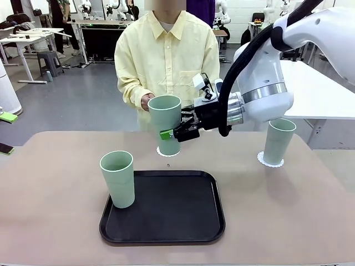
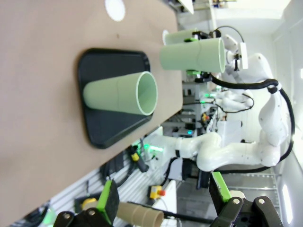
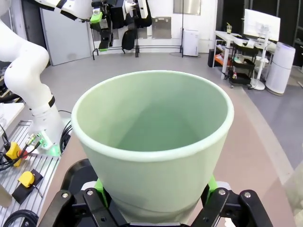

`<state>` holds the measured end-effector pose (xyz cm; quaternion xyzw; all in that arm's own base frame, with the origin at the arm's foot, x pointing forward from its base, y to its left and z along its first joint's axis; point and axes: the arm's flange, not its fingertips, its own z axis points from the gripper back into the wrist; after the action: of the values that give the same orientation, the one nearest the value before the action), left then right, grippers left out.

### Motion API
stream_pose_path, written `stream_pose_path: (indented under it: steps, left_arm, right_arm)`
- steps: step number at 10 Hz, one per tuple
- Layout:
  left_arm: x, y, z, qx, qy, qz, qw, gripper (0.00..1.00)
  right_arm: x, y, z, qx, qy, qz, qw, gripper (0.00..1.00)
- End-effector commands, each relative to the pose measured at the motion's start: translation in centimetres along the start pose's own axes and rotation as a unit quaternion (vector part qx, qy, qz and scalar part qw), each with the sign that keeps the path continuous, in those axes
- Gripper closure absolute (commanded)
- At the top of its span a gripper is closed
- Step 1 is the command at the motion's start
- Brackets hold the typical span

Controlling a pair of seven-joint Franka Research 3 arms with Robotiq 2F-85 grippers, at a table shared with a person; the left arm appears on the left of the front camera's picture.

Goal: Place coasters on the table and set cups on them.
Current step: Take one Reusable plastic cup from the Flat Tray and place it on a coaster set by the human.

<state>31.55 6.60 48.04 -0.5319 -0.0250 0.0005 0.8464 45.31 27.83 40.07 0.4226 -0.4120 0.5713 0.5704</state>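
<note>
My right gripper point(image 1: 174, 132) is shut on a mint-green cup point(image 1: 165, 119), held upright in the air over the table's point(image 1: 50, 221) far middle. In the right wrist view this cup point(image 3: 154, 142) sits between my green pads point(image 3: 100, 187). A white coaster point(image 1: 161, 151) lies on the table just under and behind it, and appears as a bare coaster point(image 2: 115, 8) in the left wrist view. A second cup point(image 1: 279, 139) stands on a coaster point(image 1: 270, 162) at the right. A third cup point(image 1: 117, 178) stands on the tray's left edge. My left gripper point(image 2: 163, 198) is open and holds nothing.
A black tray point(image 1: 166, 210) lies at the front middle of the table. A person in a yellow shirt stands at the far side, one hand point(image 1: 146, 101) close behind the held cup's rim. White tables stand beyond on the right.
</note>
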Motion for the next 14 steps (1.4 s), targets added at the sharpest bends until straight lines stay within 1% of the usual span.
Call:
stream_pose_path:
  steps: [1, 2, 3, 4, 5, 6, 7, 9, 10, 11, 12, 14]
  left_arm:
    - [0.0, 0.0, 0.1, -0.010, -0.003, -0.009, 1.000, 0.00]
    - [0.0, 0.0, 0.1, -0.010, -0.003, -0.009, 1.000, 0.00]
    - [0.0, 0.0, 0.1, -0.010, -0.003, -0.009, 1.000, 0.00]
    - [0.0, 0.0, 0.1, -0.010, -0.003, -0.009, 1.000, 0.00]
    - [0.0, 0.0, 0.1, -0.010, -0.003, -0.009, 1.000, 0.00]
    - [0.0, 0.0, 0.1, -0.010, -0.003, -0.009, 1.000, 0.00]
    - [0.0, 0.0, 0.1, -0.010, -0.003, -0.009, 1.000, 0.00]
    - [0.0, 0.0, 0.1, -0.010, -0.003, -0.009, 1.000, 0.00]
    - [0.0, 0.0, 0.1, -0.010, -0.003, -0.009, 1.000, 0.00]
    - [0.0, 0.0, 0.1, -0.010, -0.003, -0.009, 1.000, 0.00]
    - [0.0, 0.0, 0.1, -0.010, -0.003, -0.009, 1.000, 0.00]
    - [0.0, 0.0, 0.1, -0.010, -0.003, -0.009, 1.000, 0.00]
  right_arm:
    - [-0.3, -0.2, -0.2, 0.009, -0.008, 0.015, 1.000, 1.00]
    - [-0.3, -0.2, -0.2, 0.009, -0.008, 0.015, 1.000, 1.00]
    - [0.0, 0.0, 0.0, 0.002, -0.001, 0.003, 1.000, 0.15]
    - [0.4, -1.5, 0.4, -0.011, -0.008, -0.004, 1.000, 0.15]
    - [0.7, -3.6, 0.7, -0.031, -0.001, -0.017, 0.999, 0.15]
    - [0.7, -6.0, 0.9, -0.037, 0.000, -0.040, 0.999, 0.15]
    - [0.5, -8.8, 1.0, -0.031, -0.008, -0.056, 0.998, 0.15]
    - [0.2, -13.1, 0.8, -0.016, -0.008, -0.079, 0.997, 0.15]
    - [0.2, -14.9, 0.7, 0.015, -0.003, -0.084, 0.996, 0.15]
    - [0.3, -16.7, 0.6, 0.019, 0.012, -0.084, 0.996, 0.15]
    - [0.2, -17.9, 0.7, 0.018, 0.009, -0.081, 0.997, 0.15]
    - [-0.1, -18.9, 1.0, 0.015, 0.010, -0.086, 0.996, 0.15]
